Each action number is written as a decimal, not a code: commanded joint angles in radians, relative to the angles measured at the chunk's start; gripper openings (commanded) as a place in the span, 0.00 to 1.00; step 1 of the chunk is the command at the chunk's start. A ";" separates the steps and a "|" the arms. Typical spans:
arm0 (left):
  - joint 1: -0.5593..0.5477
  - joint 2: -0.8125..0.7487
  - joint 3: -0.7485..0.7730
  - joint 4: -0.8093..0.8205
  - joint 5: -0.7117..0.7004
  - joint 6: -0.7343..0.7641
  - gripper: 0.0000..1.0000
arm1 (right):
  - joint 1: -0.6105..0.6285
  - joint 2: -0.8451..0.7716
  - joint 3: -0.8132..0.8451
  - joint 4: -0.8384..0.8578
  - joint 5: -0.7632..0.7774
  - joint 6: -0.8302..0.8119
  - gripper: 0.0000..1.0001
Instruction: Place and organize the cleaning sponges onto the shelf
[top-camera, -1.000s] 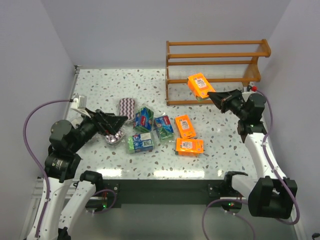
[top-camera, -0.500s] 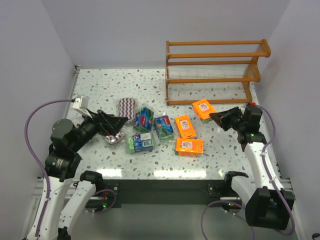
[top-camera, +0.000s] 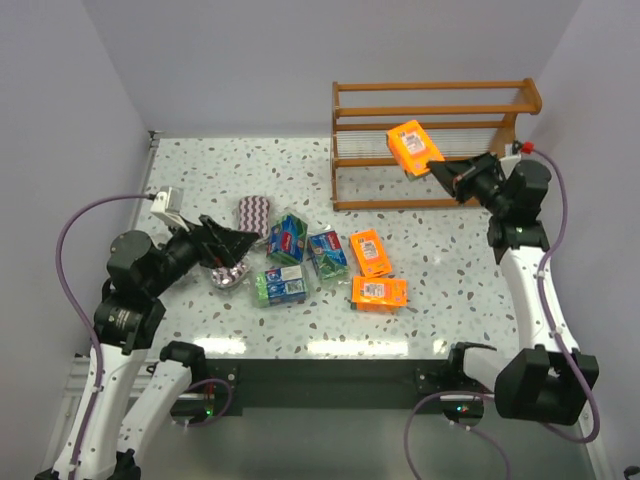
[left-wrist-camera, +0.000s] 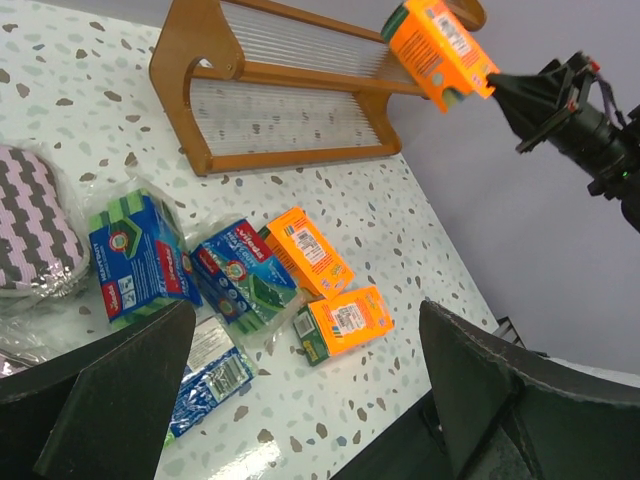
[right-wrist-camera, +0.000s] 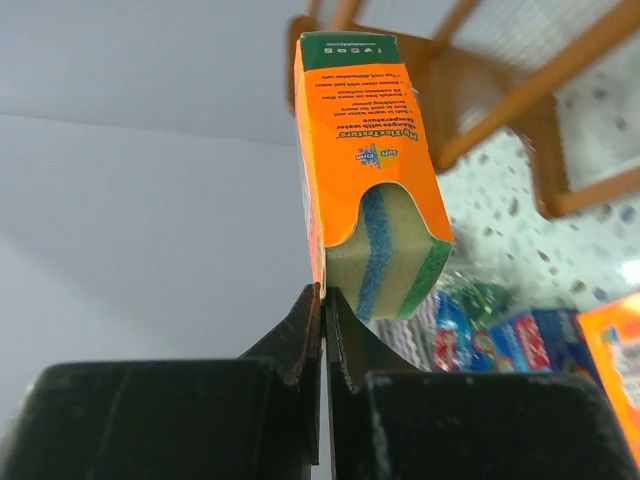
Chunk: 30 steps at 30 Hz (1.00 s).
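Note:
My right gripper (top-camera: 440, 168) is shut on the edge of an orange sponge pack (top-camera: 412, 147), held in the air in front of the brown wooden shelf (top-camera: 430, 110). The right wrist view shows the fingertips (right-wrist-camera: 312, 300) pinching the pack (right-wrist-camera: 360, 150). Two more orange packs (top-camera: 371, 252) (top-camera: 380, 292) lie on the table. Three blue-green packs (top-camera: 287, 239) (top-camera: 327, 254) (top-camera: 281, 285) lie left of them. A purple-white zigzag pad (top-camera: 254, 213) lies further left. My left gripper (top-camera: 245, 243) is open and empty above another clear bag (top-camera: 230, 275).
The shelf stands at the back right of the speckled table (top-camera: 200, 180), and its tiers hold nothing. The left wrist view shows the shelf (left-wrist-camera: 270, 110), the packs and the table's front edge (left-wrist-camera: 400, 430). Grey walls close in on three sides.
My right gripper dipped towards the table with the orange pack, then rose and moved back to the shelf's middle tier. My left arm shifted only slightly.

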 joint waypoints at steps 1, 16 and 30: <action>-0.004 0.007 0.014 0.055 0.023 0.016 1.00 | -0.008 0.059 0.172 0.158 -0.013 0.074 0.00; -0.002 -0.008 0.022 0.070 -0.003 -0.010 1.00 | -0.086 0.416 0.516 0.238 0.154 0.261 0.00; -0.002 -0.014 -0.041 0.144 0.002 -0.036 1.00 | -0.253 0.553 0.724 -0.032 0.090 0.206 0.00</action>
